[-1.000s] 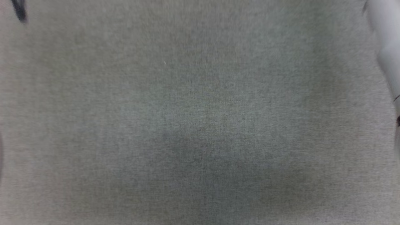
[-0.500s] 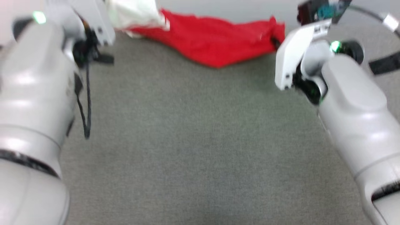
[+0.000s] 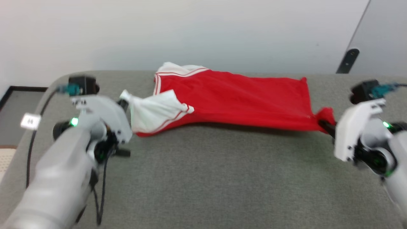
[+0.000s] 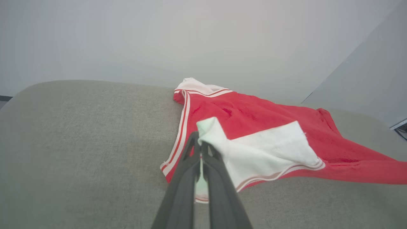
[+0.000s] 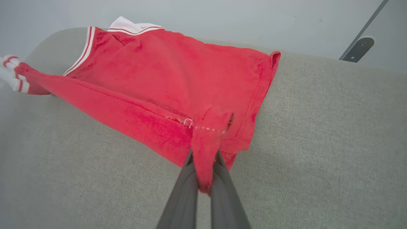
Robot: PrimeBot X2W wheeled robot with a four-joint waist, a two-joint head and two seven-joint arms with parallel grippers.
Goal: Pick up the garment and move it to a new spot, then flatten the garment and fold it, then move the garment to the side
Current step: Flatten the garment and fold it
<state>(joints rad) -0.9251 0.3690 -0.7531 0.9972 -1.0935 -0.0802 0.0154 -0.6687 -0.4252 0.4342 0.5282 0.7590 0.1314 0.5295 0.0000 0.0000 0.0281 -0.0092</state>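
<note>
The garment (image 3: 235,98), a red T-shirt with white sleeves and striped trim, is stretched sideways across the far part of the grey cushion (image 3: 203,178). My left gripper (image 3: 124,102) is shut on the white near sleeve, whose cloth (image 4: 254,152) bunches over the dark fingers (image 4: 184,178). My right gripper (image 3: 324,122) is shut on the red hem corner at the shirt's right end; a pinch of red fabric (image 5: 206,140) sits between its fingers (image 5: 222,190). The near edge of the garment (image 5: 133,92) hangs taut between both grips, while its far edge rests on the cushion.
A pale wall (image 3: 190,31) rises right behind the cushion. A grey panel with a dark fitting (image 3: 348,60) stands at the back right. The cushion's rounded left edge (image 3: 35,108) drops off to a floor with a dark frame (image 3: 16,90).
The head camera has tilted up from the bare cushion, bringing both arms and the garment into the picture. The shirt now shows fully, pulled wide between the two grippers.
</note>
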